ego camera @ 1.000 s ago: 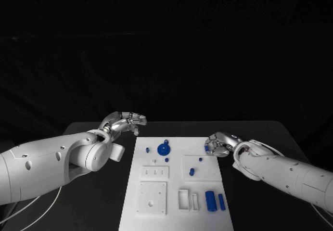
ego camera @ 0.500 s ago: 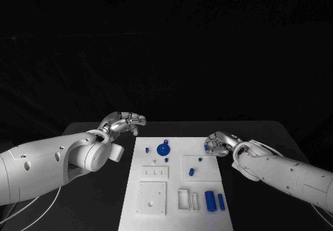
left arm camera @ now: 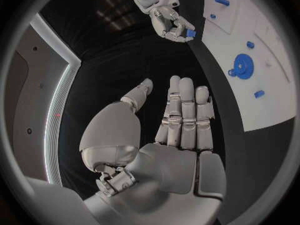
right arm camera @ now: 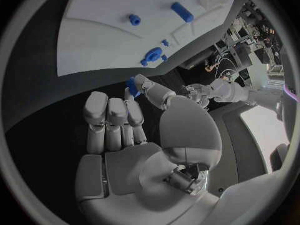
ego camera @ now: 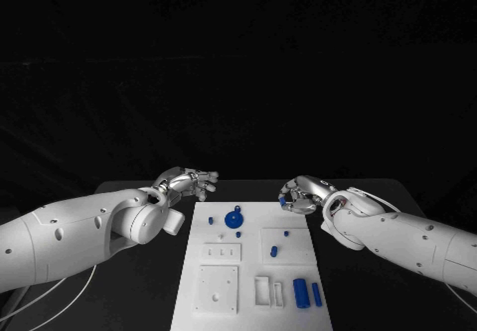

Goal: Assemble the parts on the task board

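The white rectangular task board (ego camera: 254, 276) lies in the middle of the black worktop (ego camera: 129, 200), its long side running away from the robot.

On the board's far part sits a round blue disc part with a small tab (ego camera: 234, 220), with a small blue peg (ego camera: 211, 221) just beside it toward the left arm. Nearer the middle, two small blue studs (ego camera: 276, 245) stand on a raised white square plate. At the near end, a thick blue cylinder (ego camera: 300, 292) and a thinner blue rod (ego camera: 316, 294) lie side by side, next to a white rectangular frame.

The right hand (ego camera: 301, 194) hangs above the far right corner of the board, fingers curled in, pinching a small blue block part (right arm camera: 132, 85) between the thumb and a fingertip. The left wrist view shows the same blue piece held at the tips of that hand (left arm camera: 169, 21).

The left hand (ego camera: 187, 181) hovers over the worktop just beyond the board's far left corner, off the board. It holds nothing; in the left wrist view its fingers (left arm camera: 186, 115) lie straight and side by side, with the thumb spread away from them.
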